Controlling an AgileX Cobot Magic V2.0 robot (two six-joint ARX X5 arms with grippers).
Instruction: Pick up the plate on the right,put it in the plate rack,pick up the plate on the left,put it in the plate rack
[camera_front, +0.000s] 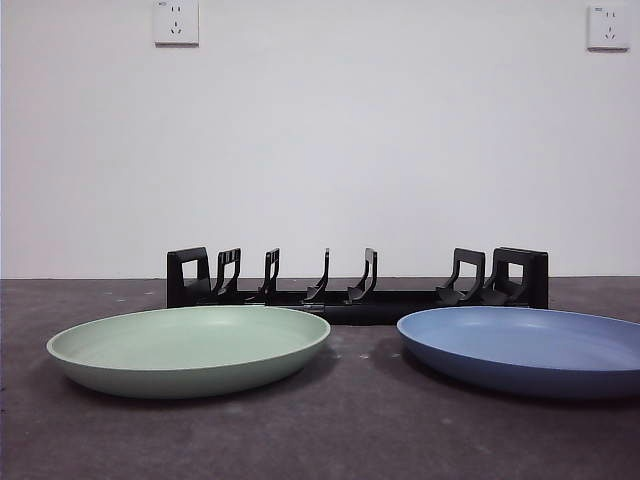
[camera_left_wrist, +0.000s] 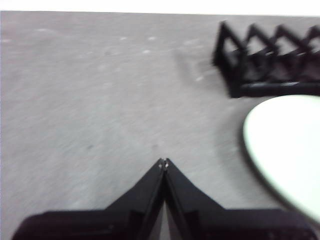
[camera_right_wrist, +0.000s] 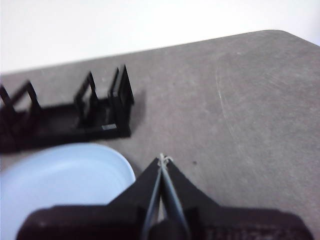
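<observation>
Two plates sit flat on the dark desk (camera_front: 330, 440), rims up. The green plate (camera_front: 188, 349) lies on the left of the front view, the blue plate (camera_front: 525, 348) on the right, running off the picture's edge. They lie well apart, with bare desk between them.

Behind both, the rack (camera_front: 357, 285) stands on the desk, its long axis running left to right across the front view, parallel to the white wall (camera_front: 340, 140). Its blocky ends close off each side and its curved prongs rise upright between them. Nothing sits in the rack. The green plate lies just in front of the rack's left part, the blue one just in front of its right end.

Left tool (camera_left_wrist: 164, 163): jaws together, tips touching, holding nothing, above bare desk. The green plate (camera_left_wrist: 287, 147) shows pale beside it, with one end of the rack (camera_left_wrist: 265, 60) beyond.

Right tool (camera_right_wrist: 163, 160): jaws together too, empty, near the rim of the blue plate (camera_right_wrist: 60, 185). The rack's (camera_right_wrist: 75, 117) blocky end stands just past that plate.

Two wall sockets (camera_front: 176, 22) are mounted high on the wall.
</observation>
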